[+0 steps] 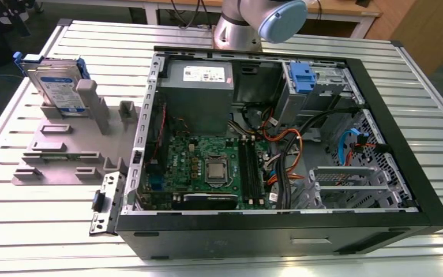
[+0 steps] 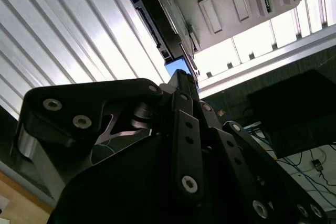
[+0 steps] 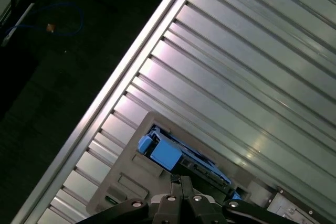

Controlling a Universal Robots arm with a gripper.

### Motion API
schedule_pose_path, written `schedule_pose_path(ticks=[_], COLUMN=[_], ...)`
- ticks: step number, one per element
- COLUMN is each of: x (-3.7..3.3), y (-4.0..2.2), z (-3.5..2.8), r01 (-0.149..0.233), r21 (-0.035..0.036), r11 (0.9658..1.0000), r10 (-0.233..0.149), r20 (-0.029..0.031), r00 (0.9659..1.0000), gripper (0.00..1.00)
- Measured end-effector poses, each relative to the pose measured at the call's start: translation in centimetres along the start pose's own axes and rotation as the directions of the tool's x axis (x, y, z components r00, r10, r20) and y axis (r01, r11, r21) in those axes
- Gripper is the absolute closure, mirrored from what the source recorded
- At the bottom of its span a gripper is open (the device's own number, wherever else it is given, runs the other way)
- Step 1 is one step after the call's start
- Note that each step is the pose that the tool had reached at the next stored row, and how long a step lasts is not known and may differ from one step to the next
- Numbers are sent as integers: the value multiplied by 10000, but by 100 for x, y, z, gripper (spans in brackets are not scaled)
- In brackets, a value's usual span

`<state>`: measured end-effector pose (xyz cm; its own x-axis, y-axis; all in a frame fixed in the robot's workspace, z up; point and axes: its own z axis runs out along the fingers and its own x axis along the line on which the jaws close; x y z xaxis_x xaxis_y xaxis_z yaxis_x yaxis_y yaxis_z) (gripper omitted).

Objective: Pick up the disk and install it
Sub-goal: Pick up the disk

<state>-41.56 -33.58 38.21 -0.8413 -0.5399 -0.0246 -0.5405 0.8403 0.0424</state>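
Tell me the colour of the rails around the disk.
Blue. The exterior view shows them best, on the disk in the grey holder.

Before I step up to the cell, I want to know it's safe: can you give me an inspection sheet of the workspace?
Surface: ribbed aluminium table carrying a grey plastic fixture and an open black computer case.
Job's things: flat silver disk with blue rails stands upright in the fixture, not yet installed.
Clutter: nothing seen.
Grippers: black gripper shut, holding nothing, close to the disk.
Cables: orange and blue cables lie inside the case.
Surroundings: wooden furniture beyond the table.
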Motion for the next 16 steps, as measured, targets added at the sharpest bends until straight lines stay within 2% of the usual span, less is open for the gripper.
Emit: schedule_pose_path(ticks=[16], x=[0], y=[0], z=[0], r01=[309], r21=[-8], r11=[9995], r10=[-309], r20=[-12], r00=[9995], gripper=[89])
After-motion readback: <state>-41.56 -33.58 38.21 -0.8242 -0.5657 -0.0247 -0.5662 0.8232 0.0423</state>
